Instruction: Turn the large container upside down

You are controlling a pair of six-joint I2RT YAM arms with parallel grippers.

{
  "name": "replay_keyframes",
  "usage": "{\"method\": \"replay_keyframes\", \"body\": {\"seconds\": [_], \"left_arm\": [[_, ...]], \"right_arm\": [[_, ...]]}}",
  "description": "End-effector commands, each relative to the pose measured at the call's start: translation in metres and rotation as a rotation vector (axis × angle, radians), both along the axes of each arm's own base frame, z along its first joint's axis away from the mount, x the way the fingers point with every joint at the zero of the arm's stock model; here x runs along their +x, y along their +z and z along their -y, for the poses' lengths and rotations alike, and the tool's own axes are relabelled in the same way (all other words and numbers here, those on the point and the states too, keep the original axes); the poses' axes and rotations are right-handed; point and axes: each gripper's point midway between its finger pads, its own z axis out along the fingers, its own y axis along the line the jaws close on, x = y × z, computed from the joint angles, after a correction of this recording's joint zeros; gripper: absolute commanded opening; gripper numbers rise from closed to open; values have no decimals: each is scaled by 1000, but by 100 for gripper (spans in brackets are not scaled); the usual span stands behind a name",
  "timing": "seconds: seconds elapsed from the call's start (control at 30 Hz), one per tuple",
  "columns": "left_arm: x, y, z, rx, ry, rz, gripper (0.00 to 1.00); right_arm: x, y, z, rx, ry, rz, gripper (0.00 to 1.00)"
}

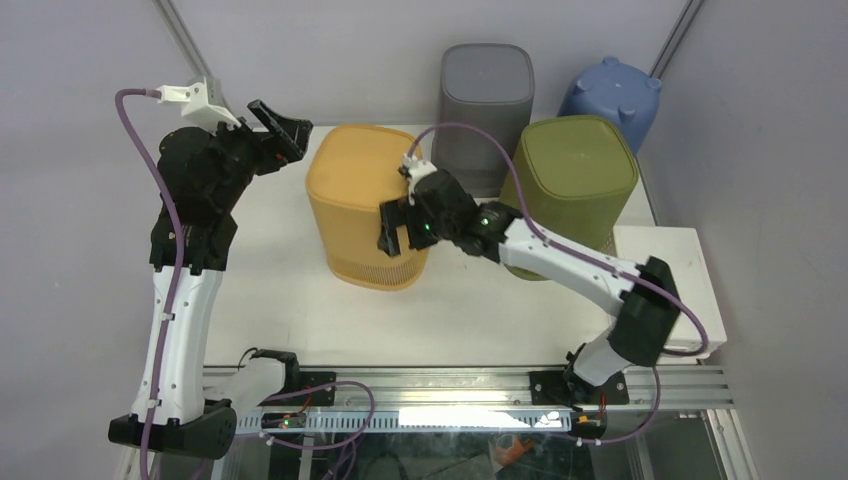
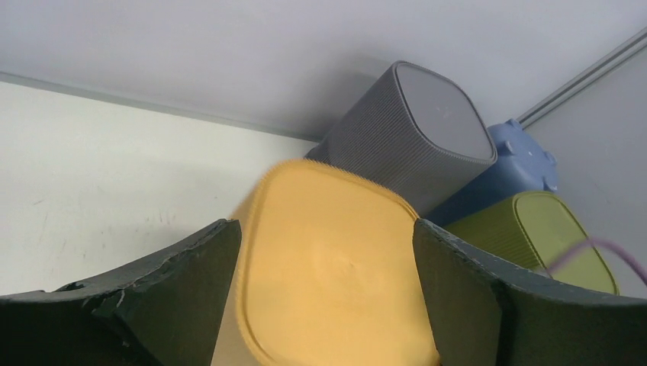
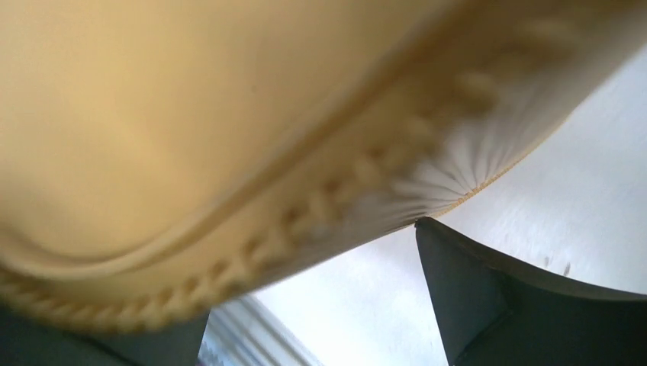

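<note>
The large yellow ribbed container [image 1: 365, 205] stands in the middle of the white table [image 1: 270, 290] with its closed flat base facing up. In the left wrist view it [image 2: 328, 282] shows from above between the fingers. My left gripper [image 1: 283, 130] is open and empty, raised off the container's upper left corner, also in its own view [image 2: 324, 225]. My right gripper [image 1: 395, 225] is open against the container's right side wall. In the right wrist view the blurred ribbed edge [image 3: 252, 152] fills the frame above the gripper [image 3: 305, 282]; I cannot tell if a finger touches it.
A grey container [image 1: 487, 100], an olive green one [image 1: 580, 170] and a blue one [image 1: 612, 95] stand base up at the back right, close to the yellow one. A white box [image 1: 670, 260] sits at the table's right edge.
</note>
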Motion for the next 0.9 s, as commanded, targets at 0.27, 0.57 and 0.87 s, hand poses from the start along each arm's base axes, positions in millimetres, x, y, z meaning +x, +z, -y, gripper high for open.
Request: {"method": "replay_keyframes", "body": {"seconds": [0.27, 0.57, 0.87], "left_arm": [[-18, 31, 3, -10, -28, 114, 99], [-12, 7, 14, -21, -84, 78, 99], [-17, -23, 38, -9, -235, 16, 99]], "right_arm": [[64, 61, -6, 115, -145, 45, 99], [52, 61, 92, -18, -431, 120, 99], [54, 57, 144, -167, -567, 213, 99]]}}
